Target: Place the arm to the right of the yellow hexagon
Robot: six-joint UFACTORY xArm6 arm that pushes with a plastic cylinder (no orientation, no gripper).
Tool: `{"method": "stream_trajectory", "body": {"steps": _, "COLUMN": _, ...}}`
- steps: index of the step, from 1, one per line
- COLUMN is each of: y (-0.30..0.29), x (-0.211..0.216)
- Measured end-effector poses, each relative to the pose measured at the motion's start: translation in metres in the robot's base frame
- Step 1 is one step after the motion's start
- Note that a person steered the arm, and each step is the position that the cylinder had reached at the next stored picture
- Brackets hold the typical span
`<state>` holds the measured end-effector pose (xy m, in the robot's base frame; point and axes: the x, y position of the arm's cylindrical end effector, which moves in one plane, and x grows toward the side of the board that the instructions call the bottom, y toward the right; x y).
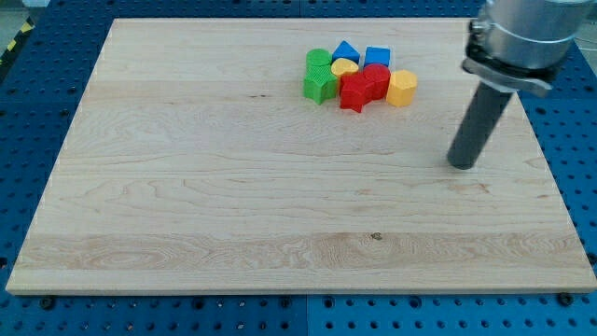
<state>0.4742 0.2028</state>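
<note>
Pale wooden board [233, 187] on a blue pegboard surface [37, 84]. Blocks: two green [320, 82], two blue [377, 57], two red [356, 91], a yellow hexagon [402, 88], a smaller yellow piece [344, 67]. Dark rod ending in my tip [460, 165].

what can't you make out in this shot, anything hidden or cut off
- Arm: cut off by the camera view's top edge; only its lower end and rod show.
- Yellow heart: partly hidden behind the red blocks, shape uncertain.
- Blue blocks: lower parts hidden by the cluster in front.
- My tip shows, right of the yellow hexagon, apart.
</note>
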Motion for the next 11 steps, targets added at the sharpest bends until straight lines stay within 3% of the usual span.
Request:
{"method": "stream_trajectory", "body": {"steps": 2, "y": 0.036, "x": -0.007}}
{"method": "stream_trajectory", "body": {"steps": 9, "y": -0.003, "x": -0.062}}
{"method": "stream_trajectory", "body": {"steps": 11, "y": -0.014, "x": -0.105}}
